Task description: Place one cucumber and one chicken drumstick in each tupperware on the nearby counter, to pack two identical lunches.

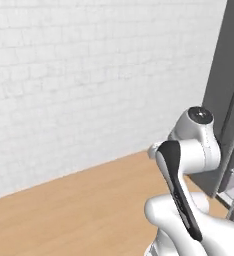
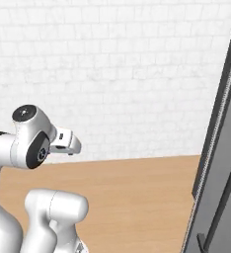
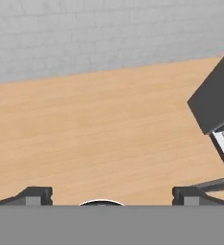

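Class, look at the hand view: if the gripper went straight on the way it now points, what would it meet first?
Probably the bare wooden floor ahead of the open gripper; nothing lies between, though depth is unclear.

The white arm (image 1: 189, 150) is folded at its elbow (dark joint caps showing), and the pincer (image 3: 109, 194) hangs with both tips spread wide, holding nothing.

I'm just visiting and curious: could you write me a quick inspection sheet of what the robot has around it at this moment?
Surface: light wooden floor, bare where it shows.
Job's things: nothing seen.
Clutter: nothing seen.
Grippers: the gripper is open, fingertips far apart, nothing between them, pointing over the floor.
Cables: nothing seen.
Surroundings: white brick wall behind; a tall dark grey appliance to the right with its door ajar, pale shelves just showing inside.
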